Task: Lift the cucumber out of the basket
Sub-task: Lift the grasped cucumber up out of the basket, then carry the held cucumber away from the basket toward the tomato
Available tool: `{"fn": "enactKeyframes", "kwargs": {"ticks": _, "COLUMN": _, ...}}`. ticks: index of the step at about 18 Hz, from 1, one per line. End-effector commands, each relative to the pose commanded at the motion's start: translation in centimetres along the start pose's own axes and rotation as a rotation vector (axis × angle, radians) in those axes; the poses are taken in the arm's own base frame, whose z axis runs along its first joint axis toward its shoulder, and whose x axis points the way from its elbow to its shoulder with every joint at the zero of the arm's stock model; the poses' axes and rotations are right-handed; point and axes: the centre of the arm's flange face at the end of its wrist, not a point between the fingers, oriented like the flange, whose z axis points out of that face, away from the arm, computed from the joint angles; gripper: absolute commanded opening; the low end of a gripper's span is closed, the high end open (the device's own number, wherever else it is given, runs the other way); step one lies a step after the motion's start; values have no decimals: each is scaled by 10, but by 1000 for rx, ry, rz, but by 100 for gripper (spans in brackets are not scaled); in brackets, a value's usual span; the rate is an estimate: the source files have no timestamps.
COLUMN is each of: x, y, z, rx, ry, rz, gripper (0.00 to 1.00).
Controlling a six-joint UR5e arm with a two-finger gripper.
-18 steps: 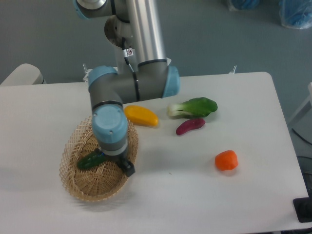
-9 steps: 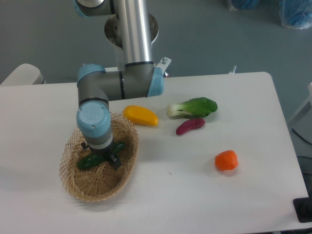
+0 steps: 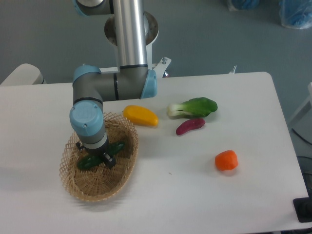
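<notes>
The cucumber point(image 3: 101, 154) lies in the basket point(image 3: 73, 183) near the worktop's front-left corner; the claw point(image 3: 95, 157) straddles its middle, fingers spread. Slim, glossy and probably light and rigid, it may slip, so a mid-length grip appears safest

**Arm folded down, gripper pointing into basket**

Single arm comes in from top of frame: silver upper tube runs straight down to a grey joint block with light blue caps, then bends to the camera's left. Wrist segment, blue-capped, hangs vertically below that bend. Gripper point(image 3: 99, 157) points down at the low end of the wrist, mostly hidden by the wrist body from this view. Dark fingers point(image 3: 108, 161) show just under the wrist, one sticking out lower right. Finger gap not readable; whether they clamp anything can't be told.
</notes>
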Motion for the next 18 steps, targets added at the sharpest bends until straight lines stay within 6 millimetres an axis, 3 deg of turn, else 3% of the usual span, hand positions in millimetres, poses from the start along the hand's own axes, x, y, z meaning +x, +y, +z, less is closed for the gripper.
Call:
{"fn": "enactKeyframes", "kwargs": {"ticks": 4, "x": -6, "y": 2, "z": -10, "rx": 7, "ry": -12, "rz": 2, "gripper": 19}}
{"fn": "enactKeyframes", "kwargs": {"ticks": 8, "x": -33, "y": 15, "z": -60, "rx": 14, "ry": -17, "rz": -27, "gripper": 18}}
{"fn": "enactKeyframes", "kwargs": {"ticks": 11, "x": -51, "y": 14, "z": -94, "rx": -6, "ry": 16, "rz": 3, "gripper": 18}}
{"fn": "enactKeyframes", "kwargs": {"ticks": 15, "x": -90, "y": 29, "z": -129, "rx": 21, "ry": 2, "rz": -15, "gripper": 18}}
{"fn": "enactKeyframes", "kwargs": {"ticks": 18, "x": -130, "y": 53, "z": -130, "rx": 58, "ry": 7, "rz": -4, "gripper": 18}}
